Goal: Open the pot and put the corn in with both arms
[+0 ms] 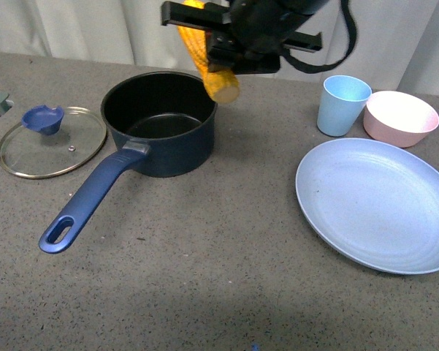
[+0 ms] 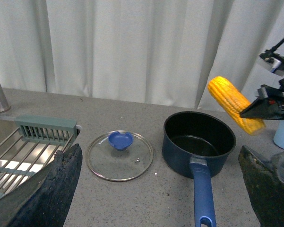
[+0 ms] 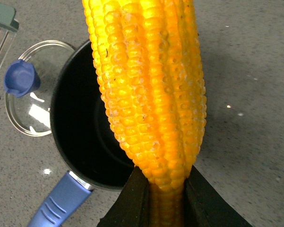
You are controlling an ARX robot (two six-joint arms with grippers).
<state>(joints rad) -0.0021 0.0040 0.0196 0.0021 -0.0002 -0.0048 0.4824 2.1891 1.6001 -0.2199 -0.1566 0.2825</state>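
Right, the opening step looks done: the glass lid lies flat on the counter, off to the left-arm side of my right gripper and just beside the pot, which stands uncovered with nothing in it. I am on the second step, getting the corn in. The right gripper is clamped on the cob near one end, and the cob hangs tilted in the air with its low end under the gripper, above the pot's far rim. From the right wrist camera the black inside of the pot sits to one side of the cob and not straight beneath it, so I think the cob is over the rim and not the middle of the opening, though the angle is poor for judging that. My left gripper has its fingers spread wide, holds nothing, and hangs well back from the pot. Next I would bring the right gripper over the centre of the opening, lower it until the cob clears the rim, and only then part the fingers, since a drop from here could strike the rim and bounce out.
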